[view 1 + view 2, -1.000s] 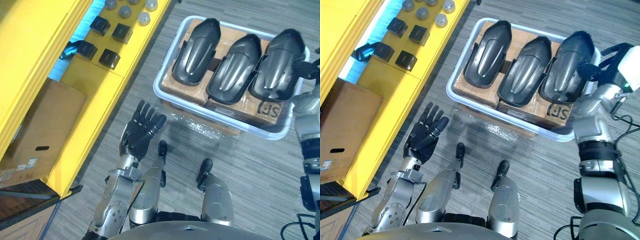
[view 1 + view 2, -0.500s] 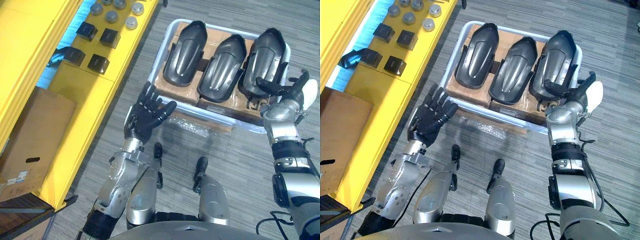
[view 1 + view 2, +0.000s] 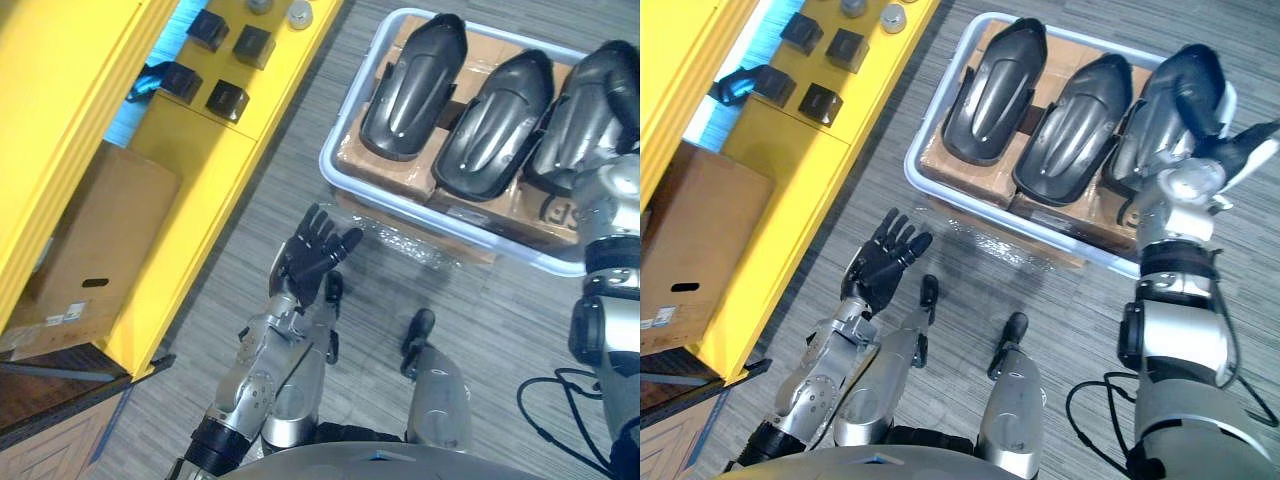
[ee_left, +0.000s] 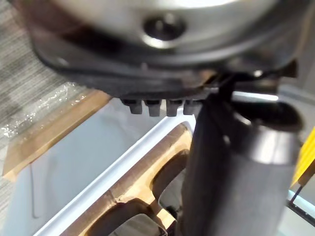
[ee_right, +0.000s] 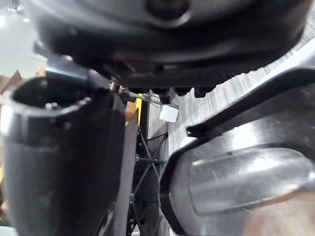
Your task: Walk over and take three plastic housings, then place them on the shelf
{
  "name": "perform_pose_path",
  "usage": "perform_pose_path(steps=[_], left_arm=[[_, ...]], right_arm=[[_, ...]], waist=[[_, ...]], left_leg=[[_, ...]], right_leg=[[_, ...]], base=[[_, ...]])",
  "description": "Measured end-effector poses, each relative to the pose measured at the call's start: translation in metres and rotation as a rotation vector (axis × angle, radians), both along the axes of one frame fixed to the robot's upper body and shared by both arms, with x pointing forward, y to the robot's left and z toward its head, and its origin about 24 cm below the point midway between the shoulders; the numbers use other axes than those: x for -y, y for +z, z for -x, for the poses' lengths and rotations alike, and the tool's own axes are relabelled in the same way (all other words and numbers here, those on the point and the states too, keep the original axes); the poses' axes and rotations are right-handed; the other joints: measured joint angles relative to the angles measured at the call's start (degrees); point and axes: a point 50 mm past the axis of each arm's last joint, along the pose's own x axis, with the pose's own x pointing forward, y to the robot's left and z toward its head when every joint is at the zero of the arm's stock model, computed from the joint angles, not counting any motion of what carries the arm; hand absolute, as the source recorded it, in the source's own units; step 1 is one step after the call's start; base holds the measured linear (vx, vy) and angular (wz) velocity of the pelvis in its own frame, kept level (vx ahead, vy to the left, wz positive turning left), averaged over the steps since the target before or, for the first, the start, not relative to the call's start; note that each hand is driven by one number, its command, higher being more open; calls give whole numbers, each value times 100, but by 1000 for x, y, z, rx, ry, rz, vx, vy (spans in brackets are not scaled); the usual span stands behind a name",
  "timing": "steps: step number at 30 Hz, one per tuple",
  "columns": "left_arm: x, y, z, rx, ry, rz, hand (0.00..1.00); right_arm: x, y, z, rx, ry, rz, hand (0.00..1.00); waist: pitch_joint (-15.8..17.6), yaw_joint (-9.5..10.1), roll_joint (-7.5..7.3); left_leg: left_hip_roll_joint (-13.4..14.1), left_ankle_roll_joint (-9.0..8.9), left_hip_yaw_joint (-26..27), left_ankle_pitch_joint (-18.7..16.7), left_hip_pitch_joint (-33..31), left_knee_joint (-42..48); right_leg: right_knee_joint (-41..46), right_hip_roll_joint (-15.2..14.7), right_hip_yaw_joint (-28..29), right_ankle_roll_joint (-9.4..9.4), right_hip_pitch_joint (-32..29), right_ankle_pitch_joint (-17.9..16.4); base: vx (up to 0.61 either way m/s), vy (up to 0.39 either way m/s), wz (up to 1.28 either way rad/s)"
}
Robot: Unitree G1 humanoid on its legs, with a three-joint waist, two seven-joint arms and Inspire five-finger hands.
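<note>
Three plastic housings, dark and glossy, lie side by side in a pale tray on the floor: the left housing, the middle housing and the right housing, all resting lengthwise on brown cardboard sheets that line the tray. The right hand sits at the near end of the right housing, its white thumb cover sticking out past the tray's right rim. In the right wrist view its fingers reach out straight with the thumb held apart from them, and the glossy shell of the housing shows just past them; whether the hand touches the shell cannot be told. The left hand hangs over the grey floor near the tray's near left corner, palm up, fingers spread and holding nothing, apart from the tray. A strip of crinkled clear wrap lies on the floor against the tray's near side. To the robot's left stands a yellow shelf that carries small dark blocks and round grey caps, with a brown box on a lower level.
</note>
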Motion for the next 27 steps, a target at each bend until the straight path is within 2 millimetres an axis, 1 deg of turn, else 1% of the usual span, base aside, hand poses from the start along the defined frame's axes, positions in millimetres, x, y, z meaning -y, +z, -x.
perform_pose_path(steps=[2, 3, 4, 6, 8, 11, 12, 13, 15, 16, 19, 23, 25, 26, 27], left_arm=[[0, -4, 3, -14, 3, 0, 100], [1, -9, 5, -37, 4, 4, 100], [2, -12, 6, -58, 1, 26, 100], [3, -13, 7, -60, 0, 29, 100], [3, -13, 8, -60, 1, 30, 100], [3, -13, 7, -67, 6, 52, 100], [3, -13, 8, -71, 6, 60, 100], [3, -13, 8, -71, 7, 61, 100], [3, -16, 8, -79, 13, 65, 100], [4, -17, 8, -83, 13, 64, 100], [6, -18, 10, -87, 5, 67, 100], [7, -19, 10, -102, 9, 95, 100], [9, -18, 9, -103, 11, 107, 100], [9, -18, 10, -104, 11, 111, 100], [10, -18, 9, -105, 12, 115, 100]], right_arm=[[3, 2, 3, -1, -34, 0, 100], [5, 2, 5, -10, -64, -8, 100], [9, 1, 7, -40, -92, -20, 100], [14, 0, 9, -72, -114, -35, 100], [21, -5, 13, -146, -151, -46, 100], [25, -13, 15, -241, -169, -49, 100], [28, -18, 17, -293, -177, -54, 100], [29, -21, 17, -314, -178, -60, 100], [30, -33, 19, -406, -175, -86, 100], [31, -35, 19, -425, -173, -86, 100], [38, -34, 24, -484, -178, -72, 100], [45, -38, 28, -580, -157, -43, 100], [49, -39, 32, -631, -152, -22, 100], [50, -39, 33, -643, -151, -21, 0], [52, -37, 34, -655, -152, -17, 0]], waist=[[0, -1, 1], [-1, -15, 2], [-1, -5, 3], [4, -6, 14], [-3, -6, 57], [-5, -8, 61], [-6, 2, 62], [-6, 2, 62], [-8, 6, 65], [-14, 5, 73], [-68, 35, 153], [-73, 128, 160], [-101, 169, 200], [-110, 182, 213], [-131, 192, 243]], left_leg=[[13, -9, -8, -6, -27, 34], [12, -20, -5, -14, -27, 56], [9, -24, 3, -17, -44, 68], [3, -33, -3, -20, -68, 84], [3, -53, -11, -35, -110, 117], [1, -36, -7, -16, -185, 143], [3, -28, -9, -10, -215, 162], [3, -28, -12, -11, -235, 174], [-5, -30, -18, -15, -259, 237], [-4, -32, -22, -17, -267, 239], [-5, -44, -91, -36, -479, 314], [1, -46, -100, -35, -574, 363], [5, -64, -137, -61, -672, 440], [5, -66, -143, -62, -690, 441], [2, -72, -166, -66, -747, 461]], right_leg=[[45, 3, -1, -16, -27, -16], [111, -9, 18, -21, -55, -41], [186, -25, 40, -32, -109, -73], [226, -43, 37, -36, -146, -105], [253, -48, 34, -36, -181, -131], [331, -78, 33, -50, -282, -147], [344, -81, 32, -53, -309, -149], [359, -82, 30, -54, -325, -149], [411, -88, 19, -56, -335, -159], [411, -88, 12, -56, -338, -163], [434, -93, -51, -71, -499, -183], [527, -105, -54, -100, -608, -206], [538, -105, -93, -109, -657, -214], [544, -106, -101, -111, -674, -217], [553, -108, -114, -115, -713, -221]], base=[[-15, -38, -2], [-16, -52, -5], [-14, -43, -3], [-8, -11, 2], [0, 0, 0], [0, 0, 0], [0, 0, 0], [0, 0, 0], [0, 0, 0], [10, -16, 4], [-12, 4, 8], [-4, 2, 1], [-6, 8, 5], [-6, 15, 8], [-4, 14, 4]])
